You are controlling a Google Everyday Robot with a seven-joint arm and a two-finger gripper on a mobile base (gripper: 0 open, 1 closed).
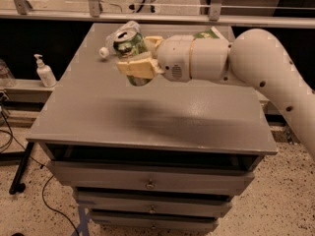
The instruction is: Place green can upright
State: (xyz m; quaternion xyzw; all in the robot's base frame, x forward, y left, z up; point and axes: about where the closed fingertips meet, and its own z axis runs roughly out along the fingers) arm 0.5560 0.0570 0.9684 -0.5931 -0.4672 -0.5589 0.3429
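The green can, marked with pale swirls and silver-topped with a pull-tab, stood nearly upright, its top tipped left. The hand was clamped on its sides, holding it above the far tabletop

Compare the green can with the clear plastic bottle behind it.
Pose: the green can stands roughly upright, silver top up, slightly tilted; the clear plastic bottle lies on its side.
Support: the can is clamped in the gripper; the bottle rests free on the grey cabinet top.
Look: the can is opaque green with pale markings; the bottle is see-through with a white cap.
Shared: both are drink containers near the far left of the cabinet top.
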